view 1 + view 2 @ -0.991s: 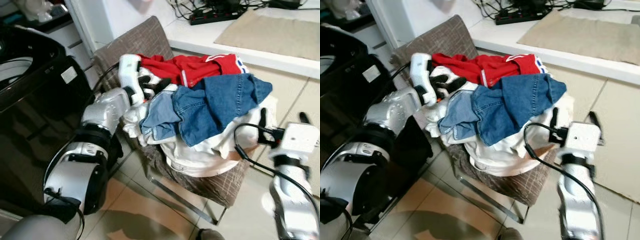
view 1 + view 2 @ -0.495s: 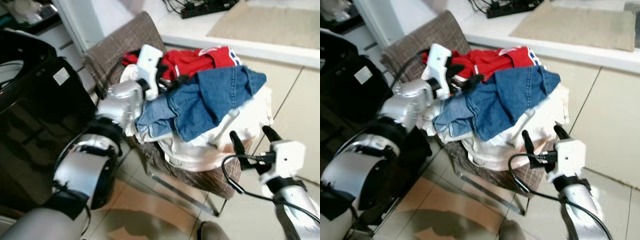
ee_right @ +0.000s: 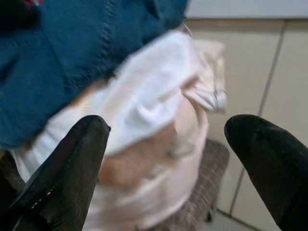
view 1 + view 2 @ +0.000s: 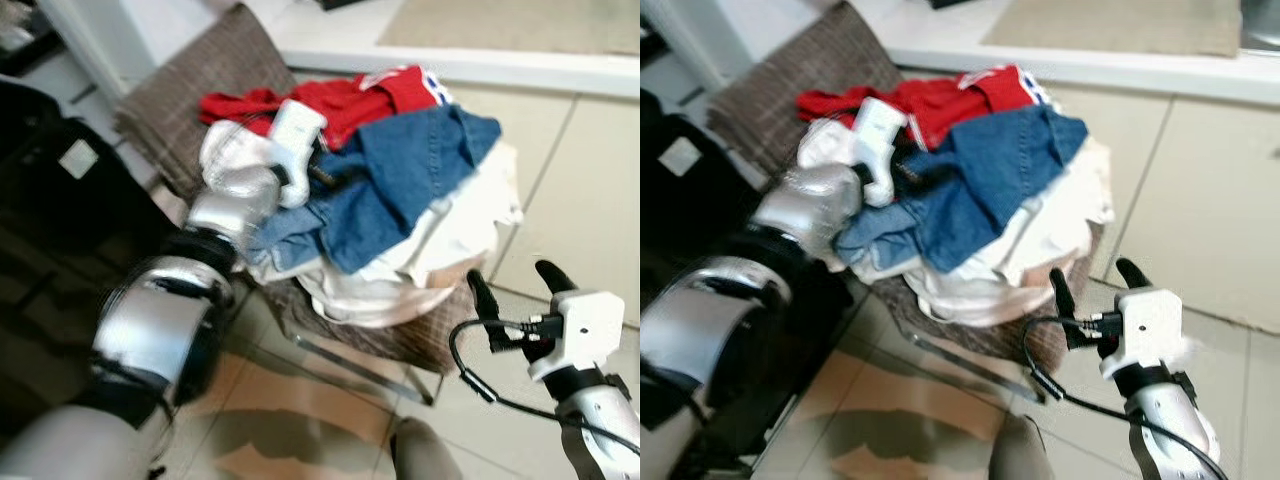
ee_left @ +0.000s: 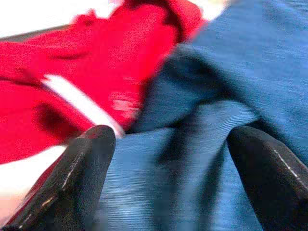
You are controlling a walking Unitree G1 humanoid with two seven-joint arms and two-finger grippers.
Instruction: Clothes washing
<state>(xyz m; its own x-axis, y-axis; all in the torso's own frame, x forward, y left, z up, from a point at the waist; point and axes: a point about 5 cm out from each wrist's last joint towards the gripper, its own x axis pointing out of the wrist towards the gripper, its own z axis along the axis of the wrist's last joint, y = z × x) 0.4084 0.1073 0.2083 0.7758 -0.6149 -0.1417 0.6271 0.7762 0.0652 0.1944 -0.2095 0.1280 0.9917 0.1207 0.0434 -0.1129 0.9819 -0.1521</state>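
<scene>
Laundry's heaped on the chair (image 4: 190, 100): a denim piece (image 4: 400, 185) on top, a red garment (image 4: 340, 100) behind it, white clothes (image 4: 450, 240) spilling underneath. The left gripper (image 5: 168, 173) is down on the denim beside the red, fingers (image 5: 82, 178) spread wide, nothing pinched. The right gripper (image 4: 515, 300) hovers off the chair's front corner, fingers parted and empty, facing the white clothes. A black machine (image 4: 60, 190) stands left, white label (image 4: 77, 158) unreadable.

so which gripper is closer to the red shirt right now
Left. The left gripper is on the pile right beside the red shirt; the right gripper hangs open past the chair's front corner.
</scene>
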